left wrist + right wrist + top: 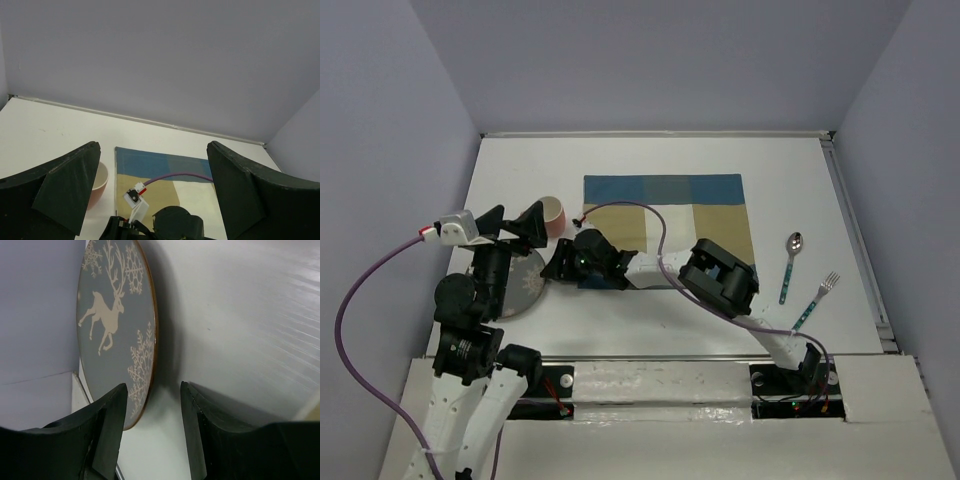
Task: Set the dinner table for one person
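While right tool (153,390) stands narrowly open at reindeer plate (115,330) rim | left tool (152,147) wide (cup (101,177) near)

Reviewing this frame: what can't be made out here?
- The plate: top view, mostly under the left arm and right hand.
- Rim contact: right wrist view, fingers sit either side of the rim; touching or not is unclear.
- The cup: left wrist view, half covered by a finger of the left hand.
- Handle patterns on the fork and spoon: top view, too small.
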You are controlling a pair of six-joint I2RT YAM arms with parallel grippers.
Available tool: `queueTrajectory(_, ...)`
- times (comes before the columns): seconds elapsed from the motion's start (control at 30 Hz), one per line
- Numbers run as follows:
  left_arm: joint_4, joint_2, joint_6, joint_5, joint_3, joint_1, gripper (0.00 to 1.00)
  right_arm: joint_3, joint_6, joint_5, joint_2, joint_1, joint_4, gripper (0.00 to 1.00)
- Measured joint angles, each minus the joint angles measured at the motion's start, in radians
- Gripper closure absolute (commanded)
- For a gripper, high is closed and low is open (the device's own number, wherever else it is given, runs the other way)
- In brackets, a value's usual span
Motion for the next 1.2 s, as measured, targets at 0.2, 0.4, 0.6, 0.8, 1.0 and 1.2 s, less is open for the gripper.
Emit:
queueTrajectory(0.2,0.0,-0.001,0.0,0.0,0.0,-0.005,0.01,0.069,0.053,-0.033,0.057,0.009,0.0,0.62)
queueTrajectory(0.4,0.0,-0.001,0.0,0.0,0.0,-0.008,0.01,0.135,0.104,-0.06,0.116,0.01,0.002,0.84)
queueTrajectory(0.6,0.0,-0.001,0.0,0.0,0.0,-0.012,0.01,0.152,0.144,-0.077,0.131,0.008,0.008,1.0)
queueTrajectory(0.8,-0.002,0.0,0.008,-0.013,0.0,-0.013,0.01,0.022,0.079,-0.031,0.008,0.019,-0.018,1.0)
queueTrajectory(1.0,-0.012,-0.031,0.017,-0.039,0.0,-0.013,0.01,-0.156,-0.048,0.002,-0.215,0.027,-0.071,1.0)
queueTrajectory(1.2,-0.024,-0.057,0.042,-0.135,0.016,-0.034,0.01,-0.385,-0.061,0.005,-0.447,0.009,-0.024,1.0)
